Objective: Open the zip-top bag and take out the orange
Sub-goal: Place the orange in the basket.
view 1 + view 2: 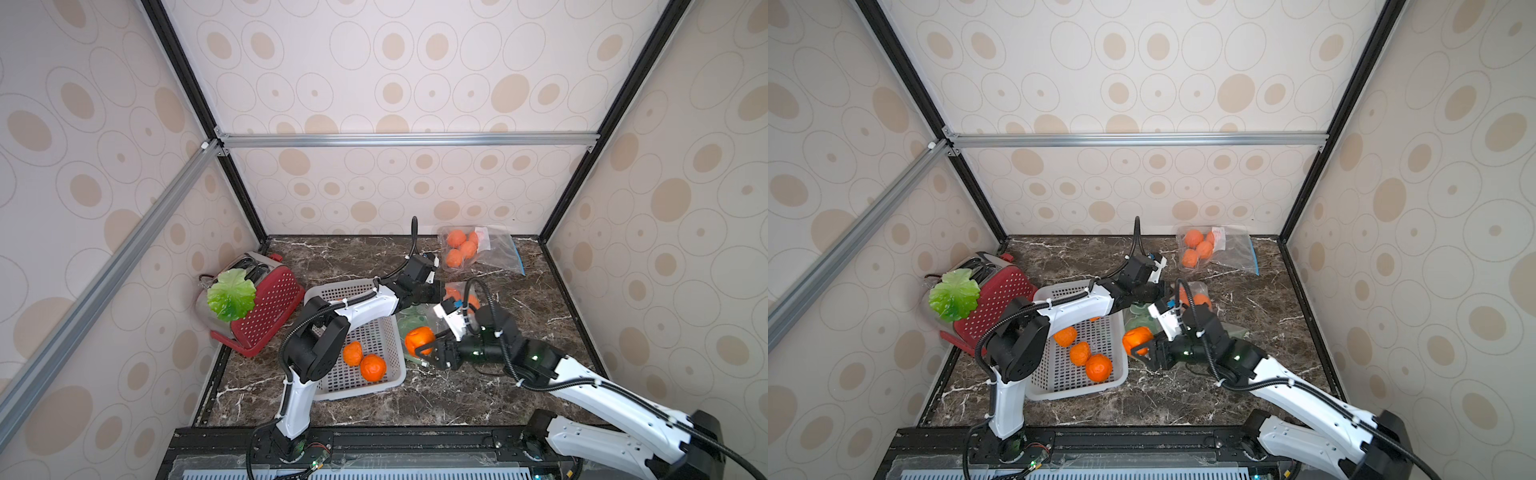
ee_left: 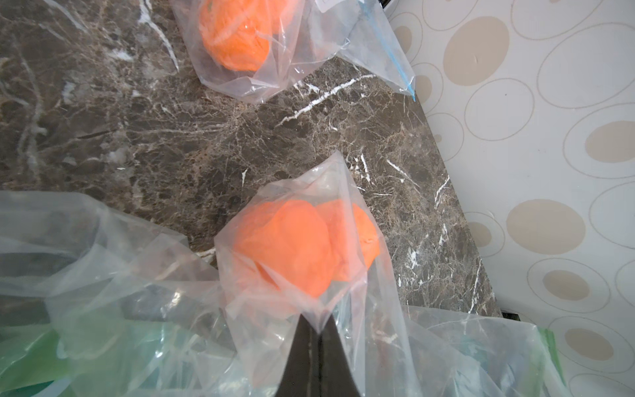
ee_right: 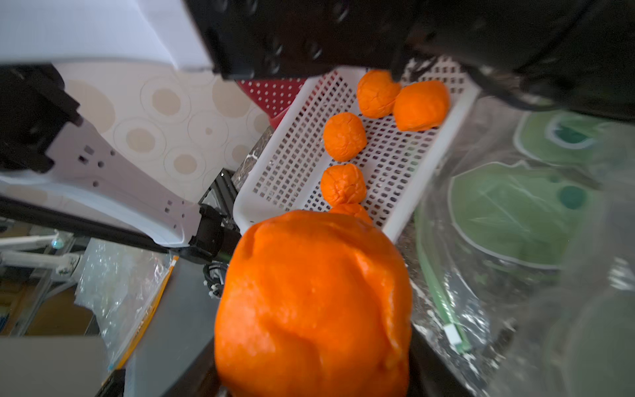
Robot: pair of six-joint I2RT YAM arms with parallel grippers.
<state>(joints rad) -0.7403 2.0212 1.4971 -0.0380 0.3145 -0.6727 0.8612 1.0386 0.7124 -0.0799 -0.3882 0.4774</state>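
Where the counter [image 1: 552, 299] carries the white basket [image 1: 361, 388], we locate the zip-top bag [image 2: 343, 185] near the basket's far right corner, two bagged oranges [image 2: 288, 247] inside it. We see the left tool [image 2: 318, 330] pinched fully together on a fold of that bag. We see the right tool [image 1: 430, 350] clamped around one orange [image 1: 417, 338], which sits outside the bag, held just beside the basket's right rim.

A red toaster [image 1: 270, 307] sits tilted near the left wall on the dark marble tabletop [image 1: 540, 299]. A green lettuce leaf [image 1: 231, 294] lies on top of it. A white plastic basket [image 1: 361, 388] stands just beside the toaster. Beige circle-patterned walls [image 1: 415, 83] and aluminium rails [image 1: 407, 139] enclose the table.
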